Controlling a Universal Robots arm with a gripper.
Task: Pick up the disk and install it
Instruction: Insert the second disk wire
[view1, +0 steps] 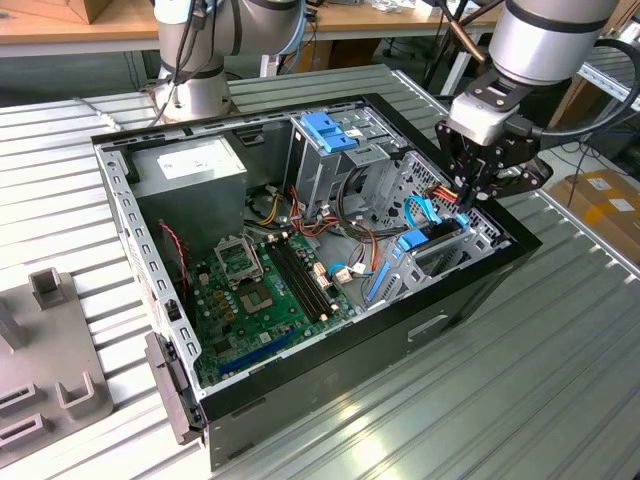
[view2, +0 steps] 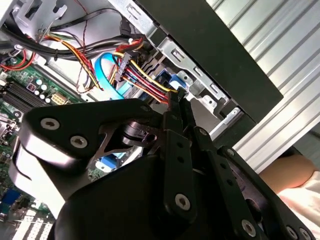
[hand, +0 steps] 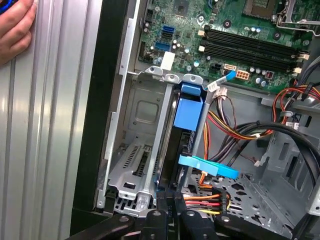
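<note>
Ribbed metal bench carries the open computer case, where the disk stands on edge in the drive cage by the front wall, the gripper pinched on the power cable's plug just above it, so plugging in looks nearly done.

Open computer case, green motherboard.

Exterior view high and oblique over the open computer case; both wrist views close above its drive bay
</note>
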